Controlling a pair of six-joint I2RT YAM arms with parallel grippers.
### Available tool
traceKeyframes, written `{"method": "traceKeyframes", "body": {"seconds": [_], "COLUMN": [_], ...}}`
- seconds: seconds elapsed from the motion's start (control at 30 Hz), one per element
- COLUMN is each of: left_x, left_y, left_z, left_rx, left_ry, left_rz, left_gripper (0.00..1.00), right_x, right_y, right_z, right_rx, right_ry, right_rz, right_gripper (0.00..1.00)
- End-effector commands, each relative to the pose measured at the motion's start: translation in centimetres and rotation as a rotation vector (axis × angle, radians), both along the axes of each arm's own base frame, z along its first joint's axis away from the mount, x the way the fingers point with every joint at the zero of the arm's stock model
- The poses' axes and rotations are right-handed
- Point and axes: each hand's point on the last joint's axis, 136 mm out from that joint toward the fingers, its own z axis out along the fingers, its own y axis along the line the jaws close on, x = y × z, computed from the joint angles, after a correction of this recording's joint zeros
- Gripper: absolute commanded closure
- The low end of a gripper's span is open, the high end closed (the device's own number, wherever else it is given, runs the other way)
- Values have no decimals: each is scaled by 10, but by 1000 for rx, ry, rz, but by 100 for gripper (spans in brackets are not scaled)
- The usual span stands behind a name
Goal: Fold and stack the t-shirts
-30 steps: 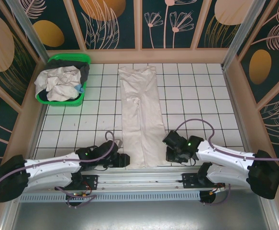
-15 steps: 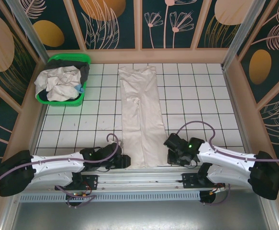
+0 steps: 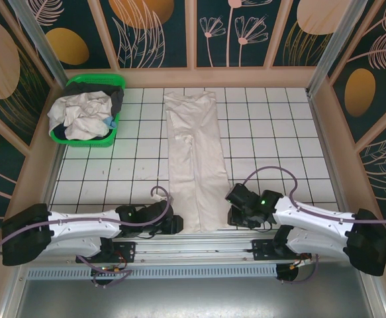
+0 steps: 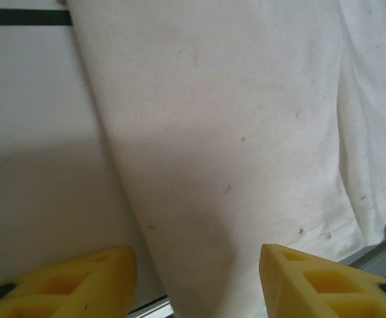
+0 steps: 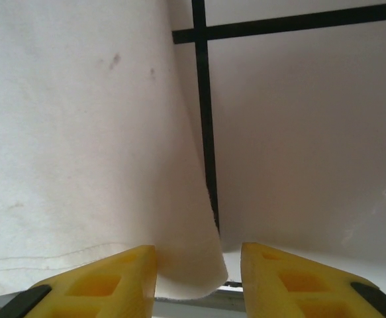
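Observation:
One off-white t-shirt (image 3: 194, 159) lies folded into a long narrow strip down the middle of the tiled table (image 3: 272, 142). My left gripper (image 3: 174, 224) sits at its near left corner. In the left wrist view the gripper (image 4: 196, 281) is open, with its yellow fingers (image 4: 80, 285) spread over the shirt's edge (image 4: 232, 119). My right gripper (image 3: 231, 211) is at the near right corner. There it (image 5: 198, 271) is open, the shirt's corner (image 5: 186, 258) lying loose between the fingers (image 5: 292, 278). More t-shirts (image 3: 80, 116) are heaped in the basket.
A green plastic basket (image 3: 96, 81) stands at the back left, with a dark garment among the pale ones. Wooden walls close the table on three sides. A metal rail (image 3: 199, 242) runs along the near edge just in front of the shirt's hem.
The right gripper's jaws have spread apart around the shirt's corner. The left arm has sunk lower and shifted slightly to the right. The shirt lies as before.

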Motion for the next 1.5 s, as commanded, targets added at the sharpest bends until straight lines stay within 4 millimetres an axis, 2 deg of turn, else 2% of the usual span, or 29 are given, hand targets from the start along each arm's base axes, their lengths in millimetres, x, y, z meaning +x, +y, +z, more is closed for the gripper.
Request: {"method": "traceKeyframes", "body": {"seconds": [0.0,0.13,0.2,0.23,0.37,0.47,0.6,0.83,1.07,1.13,1.2,1.27,1.33,1.43,1.47], "left_x": [-21,-23,-24,-23,-18,-18,-22,-29,-29,-30,-32,-31,-30,-21,-17], "left_y": [-21,-28,-29,-29,-26,-22,-17,-11,-15,-13,-8,-4,-7,-12,-12], "left_z": [-5,-1,4,6,22,30,28,9,7,3,-2,-6,-5,5,10], "left_rx": [-49,-42,-30,-13,25,63,95,124,104,114,135,168,182,197,202], "left_ry": [89,89,84,76,49,55,87,130,122,129,141,138,127,80,55], "left_rz": [-66,-98,-117,-121,-125,-120,-123,-124,-136,-138,-137,-139,-158,-168,-167], "left_gripper": [47,54,65,66,59,51,50,50,59,60,53,53,57,81,85], "right_x": [-3,-4,-3,-3,-1,1,2,3,7,7,6,7,8,12,17], "right_y": [-7,10,10,9,8,11,11,11,15,14,15,14,13,17,18], "right_z": [-8,-10,-10,-10,-6,-2,-1,4,13,14,13,13,17,26,31], "right_rx": [-51,34,29,21,17,42,48,66,70,69,71,68,60,70,66], "right_ry": [0,8,5,4,-10,-21,-29,-43,-59,-62,-58,-60,-69,-84,-107], "right_rz": [-15,1,1,0,-7,-8,-10,-7,0,-3,-1,-2,-3,3,0], "right_gripper": [61,64,71,76,89,95,100,100,100,100,100,100,100,100,100]}}
